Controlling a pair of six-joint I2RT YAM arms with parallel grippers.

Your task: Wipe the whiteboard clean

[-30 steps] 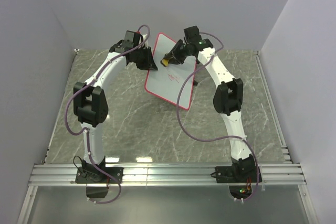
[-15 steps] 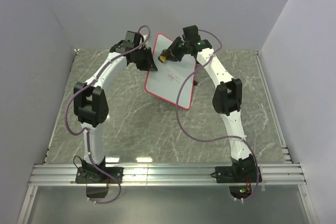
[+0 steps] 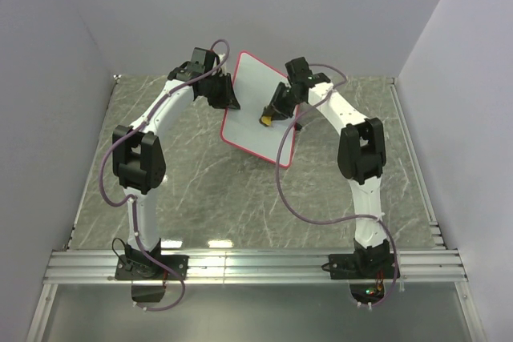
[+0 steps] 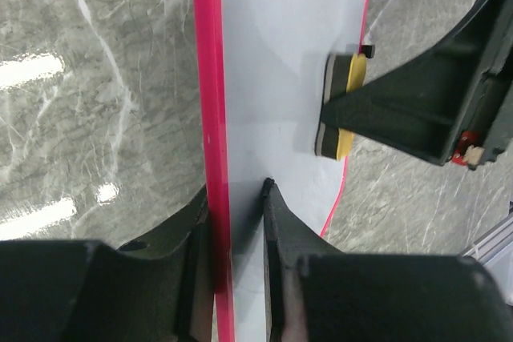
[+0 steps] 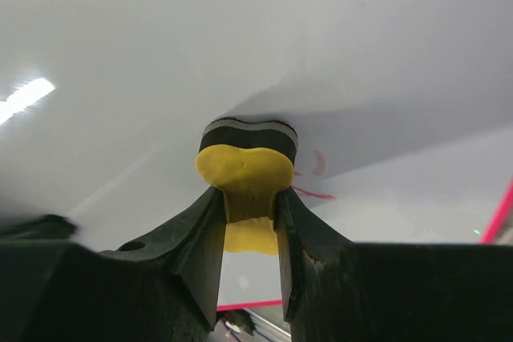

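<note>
The whiteboard (image 3: pixel 250 94), white with a thin red rim, is held tilted above the table. My left gripper (image 3: pixel 231 102) is shut on its left edge; in the left wrist view the fingers (image 4: pixel 276 222) clamp the red rim (image 4: pixel 210 78). My right gripper (image 3: pixel 274 110) is shut on a yellow bone-shaped eraser (image 3: pixel 264 120). The eraser's dark felt (image 5: pixel 247 135) presses on the whiteboard (image 5: pixel 200 46) near its middle. Short red marks (image 5: pixel 317 167) show beside the eraser (image 5: pixel 244 170). The left wrist view shows the eraser (image 4: pixel 341 106) flat against the board (image 4: pixel 280 54).
A grey marbled table (image 3: pixel 192 190) lies under the board. Pale walls close in the left, back and right sides. An aluminium rail (image 3: pixel 256 264) carries both arm bases at the near edge. Purple cables (image 3: pixel 309 206) loop beside each arm.
My right gripper has slid the eraser from the board's upper part down to its middle, over the spot where the red scribble showed. The left gripper and the board have stayed put.
</note>
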